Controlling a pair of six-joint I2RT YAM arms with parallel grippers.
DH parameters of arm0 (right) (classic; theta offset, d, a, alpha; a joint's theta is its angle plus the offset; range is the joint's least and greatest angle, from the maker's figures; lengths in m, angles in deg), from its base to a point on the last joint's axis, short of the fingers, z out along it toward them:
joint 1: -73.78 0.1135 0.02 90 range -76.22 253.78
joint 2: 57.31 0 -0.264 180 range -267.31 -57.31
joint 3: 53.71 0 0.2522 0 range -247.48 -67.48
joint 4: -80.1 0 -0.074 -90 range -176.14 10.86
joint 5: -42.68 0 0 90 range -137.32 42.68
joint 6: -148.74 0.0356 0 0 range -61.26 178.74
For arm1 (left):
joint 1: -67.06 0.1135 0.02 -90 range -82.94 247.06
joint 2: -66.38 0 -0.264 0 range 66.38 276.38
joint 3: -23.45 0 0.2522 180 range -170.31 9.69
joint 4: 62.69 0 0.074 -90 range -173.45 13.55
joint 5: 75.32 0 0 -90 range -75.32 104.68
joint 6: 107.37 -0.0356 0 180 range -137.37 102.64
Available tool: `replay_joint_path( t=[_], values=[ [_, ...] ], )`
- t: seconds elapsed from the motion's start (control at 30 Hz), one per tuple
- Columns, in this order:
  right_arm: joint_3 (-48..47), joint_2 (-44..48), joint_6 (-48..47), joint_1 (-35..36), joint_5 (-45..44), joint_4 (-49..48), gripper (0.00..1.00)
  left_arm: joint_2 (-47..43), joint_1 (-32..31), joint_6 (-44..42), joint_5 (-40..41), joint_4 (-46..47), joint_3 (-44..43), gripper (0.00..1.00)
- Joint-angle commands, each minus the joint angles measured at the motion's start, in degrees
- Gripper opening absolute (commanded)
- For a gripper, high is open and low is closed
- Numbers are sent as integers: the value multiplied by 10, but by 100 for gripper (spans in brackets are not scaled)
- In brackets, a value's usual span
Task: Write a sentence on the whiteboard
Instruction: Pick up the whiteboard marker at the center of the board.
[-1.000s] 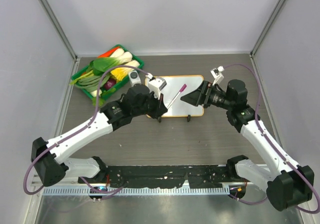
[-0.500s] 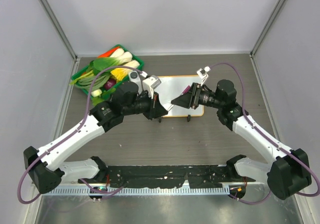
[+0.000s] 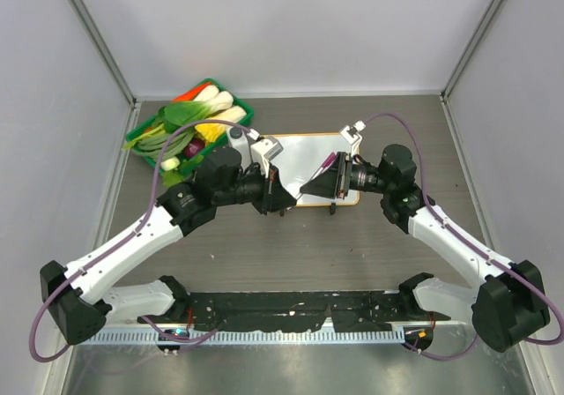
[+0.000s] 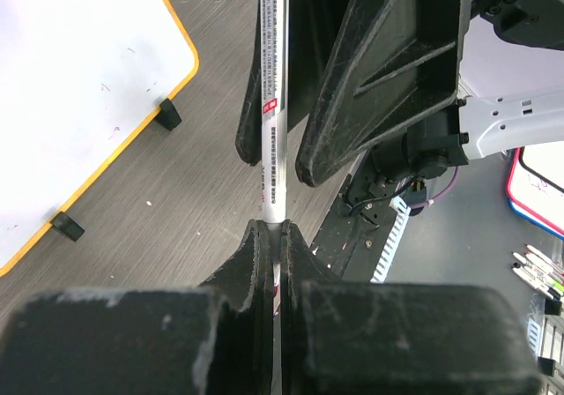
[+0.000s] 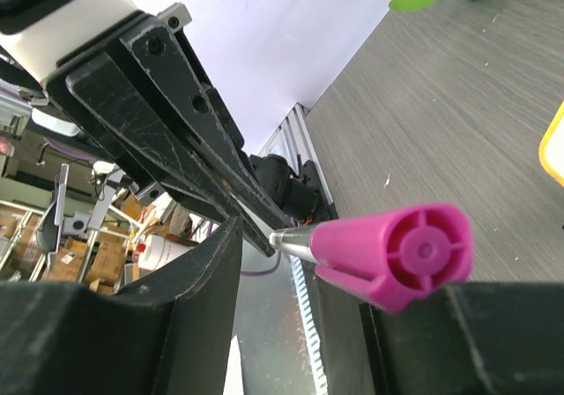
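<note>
Overhead, left gripper (image 4: 273,236) clenched on marker (image 4: 271,78), right gripper (image 3: 307,190) straddling its cap (image 5: 397,254), grip unclear, whiteboard (image 3: 304,152) under both

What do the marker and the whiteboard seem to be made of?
Marker: probably plastic; glossy magenta end with a moulded cross pattern, white printed barrel. Whiteboard: smooth white panel, material unclear; orange frame looks like plastic, with black feet.

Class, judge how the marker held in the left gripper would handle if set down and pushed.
The marker is probably stiff: its barrel runs straight from the left gripper. Its round barrel and cap suggest it would roll.
</note>
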Motion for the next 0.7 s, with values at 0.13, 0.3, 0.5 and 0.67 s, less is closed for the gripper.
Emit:
replay_joint_path(
  t=[0.13,0.3,0.5,0.67],
  values=[
    [13,12,24,10,23,-52,40,-19,4,2,-16,40,9,0],
    [17,9,29,12,14,-58,36,-21,4,7,-23,49,16,0],
    [19,7,44,13,5,-75,32,-23,4,11,-34,54,23,0],
    [23,4,52,13,5,-86,26,-25,3,11,-39,58,31,0]
  ],
)
